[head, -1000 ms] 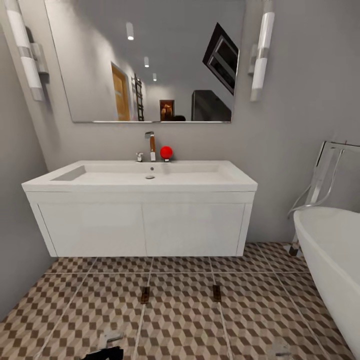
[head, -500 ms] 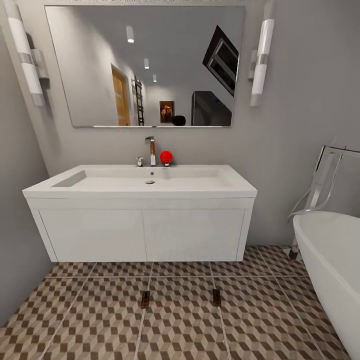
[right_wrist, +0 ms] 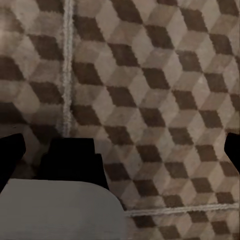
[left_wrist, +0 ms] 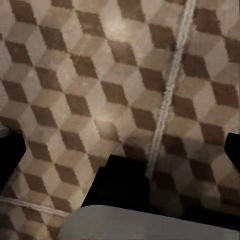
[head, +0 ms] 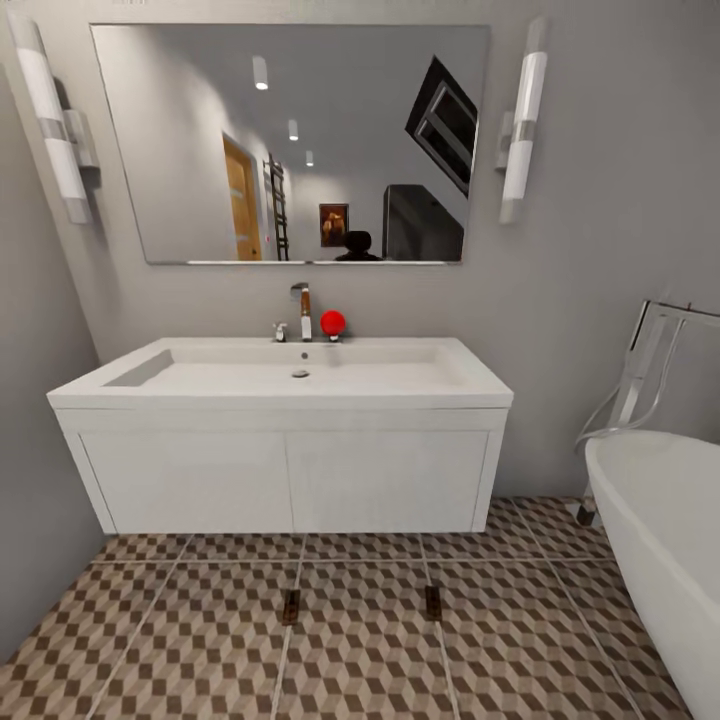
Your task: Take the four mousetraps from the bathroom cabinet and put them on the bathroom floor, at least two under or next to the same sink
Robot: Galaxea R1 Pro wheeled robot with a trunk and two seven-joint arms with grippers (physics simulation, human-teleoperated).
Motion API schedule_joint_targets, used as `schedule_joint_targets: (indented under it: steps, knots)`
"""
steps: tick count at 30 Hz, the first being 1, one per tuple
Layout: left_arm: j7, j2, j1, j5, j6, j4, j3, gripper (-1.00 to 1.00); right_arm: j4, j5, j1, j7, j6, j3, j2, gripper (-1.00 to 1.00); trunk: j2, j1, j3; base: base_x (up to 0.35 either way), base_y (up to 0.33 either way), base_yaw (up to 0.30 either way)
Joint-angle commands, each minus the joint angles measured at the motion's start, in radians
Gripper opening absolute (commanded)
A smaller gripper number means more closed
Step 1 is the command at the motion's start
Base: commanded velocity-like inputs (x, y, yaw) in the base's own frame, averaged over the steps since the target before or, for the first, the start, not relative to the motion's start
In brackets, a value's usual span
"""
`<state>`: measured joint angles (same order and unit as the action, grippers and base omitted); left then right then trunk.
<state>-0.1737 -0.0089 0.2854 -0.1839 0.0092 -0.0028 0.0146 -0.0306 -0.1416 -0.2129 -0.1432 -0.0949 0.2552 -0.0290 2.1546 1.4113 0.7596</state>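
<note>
Two mousetraps (head: 291, 606) lie on the bathroom floor (head: 360, 650); each gripper spread wide, empty.

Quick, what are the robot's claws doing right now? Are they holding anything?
Left claw: open, fingers spread wide, holding nothing, above the bathroom floor.
Right claw: open too, holding nothing, above the same tiles.

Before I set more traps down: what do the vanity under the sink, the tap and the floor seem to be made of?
The vanity looks like smooth white lacquered board: flat, uniform door fronts with a soft sheen. The tap reads as polished chrome, bright and reflective, with a brownish band on its spout. The bathroom floor appears to be matte ceramic tile: square units with pale grout lines and a printed brown, beige and white cube pattern.
</note>
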Motion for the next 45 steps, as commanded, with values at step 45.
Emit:
schedule_joint_targets:
  steps: [45]
  knots:
    - [-0.003, -0.003, -0.092, -0.006, -0.101, 0.000, 0.002, 1.00, -0.003, -0.019, 0.063, -0.001, -0.017, 0.006, 0.001, 1.00, -0.315, -0.173, -0.140, 0.000, 0.000, 0.000]
